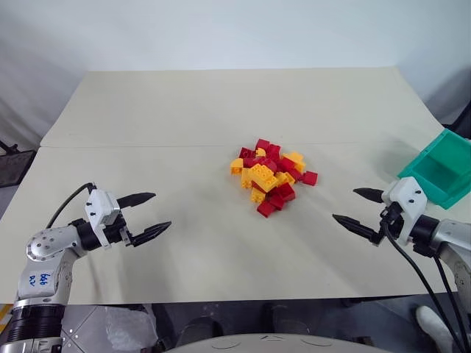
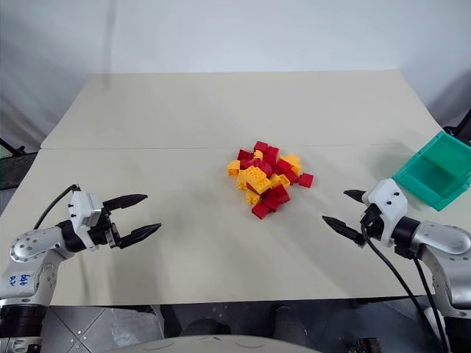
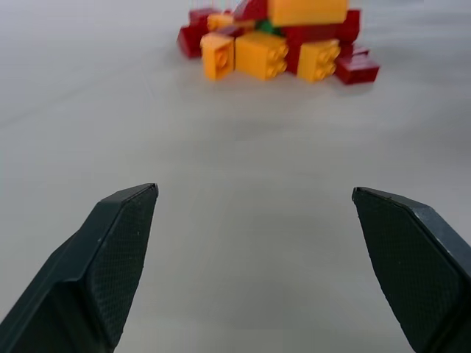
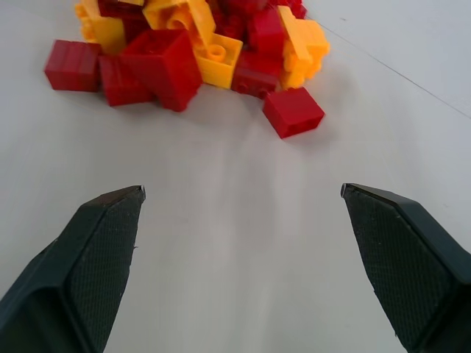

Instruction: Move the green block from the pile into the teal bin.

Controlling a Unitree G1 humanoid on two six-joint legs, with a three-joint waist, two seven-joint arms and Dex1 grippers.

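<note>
The pile (image 1: 270, 175) of red and yellow-orange studded bricks lies near the middle of the pale table (image 1: 184, 118). A sliver of the green block (image 3: 266, 28) peeks out between yellow and red bricks on the pile's side that faces my left arm; the rest of it is buried. At the table's right edge sits the teal bin (image 1: 441, 168), tilted, with nothing showing inside. My left gripper (image 1: 162, 209) hovers open over the table left of the pile, pointing toward it. My right gripper (image 1: 344, 204) is open too, between the pile and the bin, with nothing between its fingers.
A seam (image 1: 147, 145) crosses the table behind the pile. One red brick (image 1: 310, 177) lies slightly apart at the pile's right side. Bare tabletop separates each gripper from the pile.
</note>
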